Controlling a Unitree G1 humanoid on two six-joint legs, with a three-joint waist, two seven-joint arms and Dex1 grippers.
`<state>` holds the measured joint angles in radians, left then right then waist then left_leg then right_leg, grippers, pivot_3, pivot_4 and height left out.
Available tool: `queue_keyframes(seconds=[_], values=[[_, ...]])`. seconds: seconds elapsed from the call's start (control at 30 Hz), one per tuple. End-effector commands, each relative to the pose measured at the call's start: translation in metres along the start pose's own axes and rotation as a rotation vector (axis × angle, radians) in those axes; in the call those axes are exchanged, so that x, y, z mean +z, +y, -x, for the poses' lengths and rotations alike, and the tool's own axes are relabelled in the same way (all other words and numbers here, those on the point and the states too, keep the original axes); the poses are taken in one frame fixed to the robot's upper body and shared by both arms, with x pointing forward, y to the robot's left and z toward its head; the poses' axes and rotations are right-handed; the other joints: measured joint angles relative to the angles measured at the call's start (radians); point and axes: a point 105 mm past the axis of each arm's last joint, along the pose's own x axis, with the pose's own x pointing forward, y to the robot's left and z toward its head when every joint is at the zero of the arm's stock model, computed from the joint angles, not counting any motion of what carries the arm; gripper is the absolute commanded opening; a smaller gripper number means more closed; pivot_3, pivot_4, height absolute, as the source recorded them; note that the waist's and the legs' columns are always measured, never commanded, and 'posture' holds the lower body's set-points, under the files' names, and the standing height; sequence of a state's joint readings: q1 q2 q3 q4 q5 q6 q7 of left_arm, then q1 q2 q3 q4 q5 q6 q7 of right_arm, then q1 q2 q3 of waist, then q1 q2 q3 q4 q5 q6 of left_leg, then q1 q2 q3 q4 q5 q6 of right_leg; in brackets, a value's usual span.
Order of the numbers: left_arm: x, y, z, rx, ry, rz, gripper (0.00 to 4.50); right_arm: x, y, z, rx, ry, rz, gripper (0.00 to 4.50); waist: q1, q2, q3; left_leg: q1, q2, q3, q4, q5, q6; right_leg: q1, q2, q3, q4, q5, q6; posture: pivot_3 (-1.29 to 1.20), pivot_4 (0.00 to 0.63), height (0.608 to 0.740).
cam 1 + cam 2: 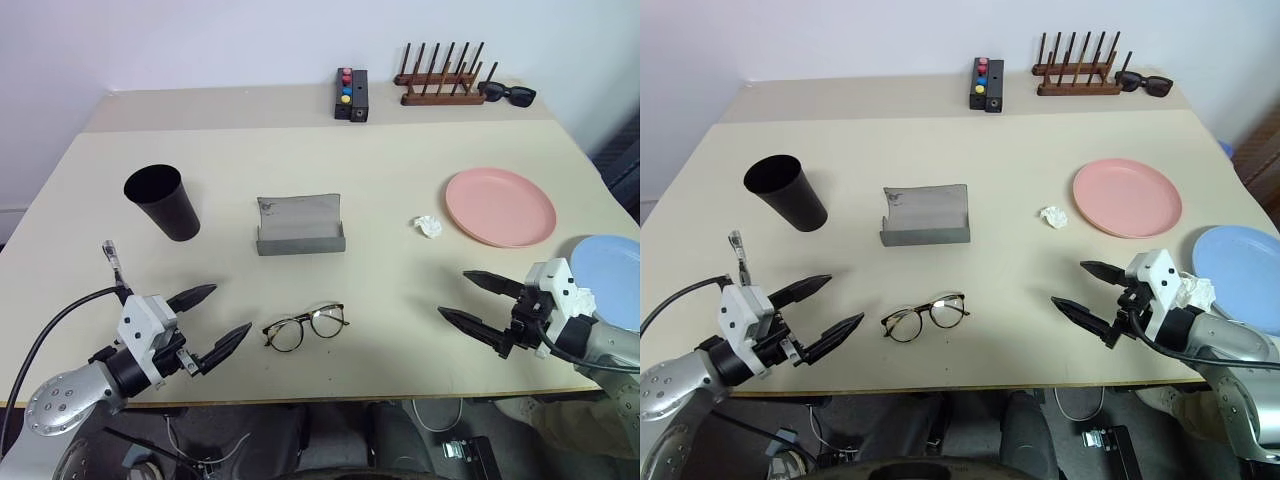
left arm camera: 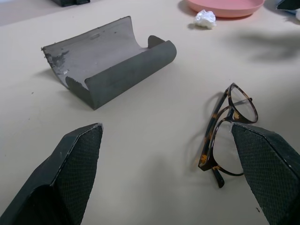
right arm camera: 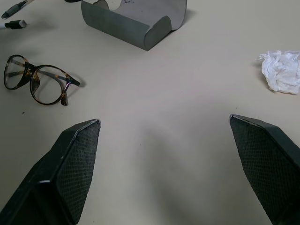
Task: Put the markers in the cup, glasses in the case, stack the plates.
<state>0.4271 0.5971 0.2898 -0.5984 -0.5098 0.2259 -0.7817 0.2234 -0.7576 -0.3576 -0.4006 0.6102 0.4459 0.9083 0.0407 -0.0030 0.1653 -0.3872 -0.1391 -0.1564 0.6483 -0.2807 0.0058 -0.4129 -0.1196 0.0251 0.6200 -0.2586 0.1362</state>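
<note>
A black cup [image 1: 162,201] stands upright at the left of the table. To its right sits the grey case [image 1: 300,226], open, with nothing inside. The glasses [image 1: 305,327] lie folded in front of the case, near the table's front edge. A slim marker [image 1: 113,258] lies on the table in front of the cup, and the right wrist view catches dark marker ends [image 3: 15,23]. The pink plate [image 1: 499,206] lies at the right, and the blue plate [image 1: 610,280] lies apart from it at the right edge. My left gripper [image 1: 230,309] hovers open left of the glasses. My right gripper [image 1: 452,293] hovers open beside the blue plate.
A crumpled white paper ball [image 1: 428,226] lies just left of the pink plate. At the back stand a black box with coloured buttons [image 1: 351,94], a wooden peg rack [image 1: 442,80] and black sunglasses [image 1: 508,94].
</note>
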Motion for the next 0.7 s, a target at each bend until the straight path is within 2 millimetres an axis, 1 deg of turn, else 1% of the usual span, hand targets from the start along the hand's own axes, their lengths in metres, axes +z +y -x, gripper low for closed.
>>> queue_keyframes(seconds=[0.03, 0.37, 0.57, 0.7], values=[[0.005, -0.002, 0.002, -0.002, -0.020, -0.025, 4.50, 0.007, 0.002, 0.001, 0.009, -0.021, 0.031, 4.47, 0.000, 0.000, 0.000, 0.000, 0.000, 0.000, 0.000, 0.000, 0.000, 0.000, 0.000, 0.000, 0.000, 0.000, 0.000, 0.00, 0.150, 0.740], [0.006, -0.001, -0.004, -0.003, -0.038, -0.022, 4.50, 0.014, 0.001, -0.003, 0.008, -0.030, 0.041, 4.47, 0.000, 0.000, 0.000, 0.000, 0.000, 0.000, 0.000, 0.000, 0.000, 0.000, 0.000, 0.000, 0.000, 0.000, 0.000, 0.00, 0.150, 0.740], [0.007, 0.000, -0.008, -0.019, -0.042, -0.026, 4.50, 0.010, -0.006, 0.000, -0.006, -0.021, 0.045, 4.47, 0.000, 0.000, 0.000, 0.000, 0.000, 0.000, 0.000, 0.000, 0.000, 0.000, 0.000, 0.000, 0.000, 0.000, 0.000, 0.00, 0.150, 0.740], [0.007, 0.001, -0.009, -0.019, -0.045, -0.029, 4.50, 0.010, -0.014, 0.003, -0.018, -0.014, 0.055, 4.47, 0.000, 0.000, 0.000, 0.000, 0.000, 0.000, 0.000, 0.000, 0.000, 0.000, 0.000, 0.000, 0.000, 0.000, 0.000, 0.00, 0.150, 0.740]])
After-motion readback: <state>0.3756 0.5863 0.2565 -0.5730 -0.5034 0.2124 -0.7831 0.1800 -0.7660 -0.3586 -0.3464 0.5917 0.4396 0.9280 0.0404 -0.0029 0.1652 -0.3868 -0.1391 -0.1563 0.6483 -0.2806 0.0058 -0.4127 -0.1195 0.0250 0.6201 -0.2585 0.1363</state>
